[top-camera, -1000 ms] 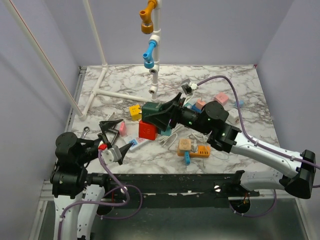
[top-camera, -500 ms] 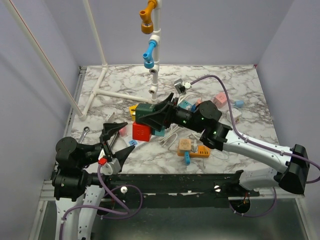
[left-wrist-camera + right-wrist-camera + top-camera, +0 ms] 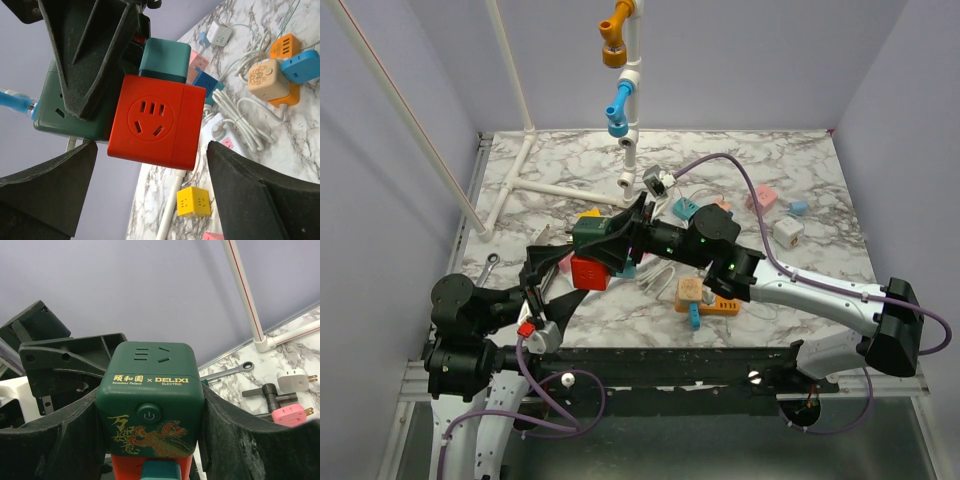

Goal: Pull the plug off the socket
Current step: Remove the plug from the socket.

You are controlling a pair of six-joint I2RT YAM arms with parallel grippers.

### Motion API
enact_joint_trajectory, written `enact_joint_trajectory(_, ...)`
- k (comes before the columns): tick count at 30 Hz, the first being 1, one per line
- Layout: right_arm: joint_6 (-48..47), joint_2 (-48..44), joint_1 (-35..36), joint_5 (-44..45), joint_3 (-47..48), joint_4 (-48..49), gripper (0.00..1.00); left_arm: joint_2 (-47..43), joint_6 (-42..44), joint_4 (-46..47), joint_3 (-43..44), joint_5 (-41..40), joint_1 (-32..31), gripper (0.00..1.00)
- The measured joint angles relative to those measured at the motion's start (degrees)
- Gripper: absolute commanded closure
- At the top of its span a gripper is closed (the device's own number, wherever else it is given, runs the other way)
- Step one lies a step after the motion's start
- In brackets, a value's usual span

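My right gripper point(image 3: 152, 440) is shut on a dark green cube socket point(image 3: 152, 405) and holds it in the air. A red cube point(image 3: 157, 122) is plugged into the green cube point(image 3: 598, 237), and a teal block into the red cube. My left gripper point(image 3: 150, 200) is open, one finger on each side just below the red cube point(image 3: 586, 270), not touching it. In the top view the left gripper point(image 3: 548, 280) sits right of its base, close to the right gripper point(image 3: 620, 240). A white power strip point(image 3: 212, 131) with a pink outlet and a white cord lies on the table beyond, nothing visibly plugged in.
A yellow cube point(image 3: 196, 200) lies by a white pipe frame point(image 3: 560, 190). Orange, beige and blue cubes point(image 3: 705, 295) sit mid-table, pink point(image 3: 763, 197) and white point(image 3: 786, 232) ones to the right. A wrench point(image 3: 227, 371) and a pink plug point(image 3: 290, 415) lie at the left.
My right arm has carried the green, red and teal stack leftward. The stack now hangs between my left gripper's open fingers. The left gripper has tilted up toward it.
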Motion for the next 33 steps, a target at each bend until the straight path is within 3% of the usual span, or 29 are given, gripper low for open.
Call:
enact_joint_trajectory(6,-2.4,0.2,0.7,0.4,1.3,-2.8,0.99,0.2,6.3,-3.7,0.5,-0.8,0.0,0.44)
enact_joint_trajectory(8,-3.3,0.5,1.0,0.6,2.0,-3.5,0.99,0.2,8.4,-5.7,0.8,-1.0,0.0,0.48)
enact_joint_trajectory(12,-5.1,0.9,1.5,1.5,3.1,-5.3,0.99,0.2,12.2,-7.9,0.9,-1.7,0.0,0.47)
enact_joint_trajectory(15,-6.6,1.5,2.4,3.0,4.2,-7.1,0.99,0.2,13.9,-9.4,0.9,-2.7,0.1,0.35)
enact_joint_trajectory(26,-14.0,4.1,7.5,10.6,9.8,-14.6,0.99,-0.1,16.8,-15.4,0.9,-6.2,0.3,0.19)
enact_joint_trajectory(28,-14.3,4.1,8.3,11.4,9.9,-14.8,0.99,-0.1,16.9,-16.2,1.0,-6.4,0.3,0.20)
enact_joint_trajectory(33,-14.5,4.2,9.4,13.4,9.9,-14.8,0.99,-0.1,17.0,-16.8,1.0,-6.6,0.3,0.40)
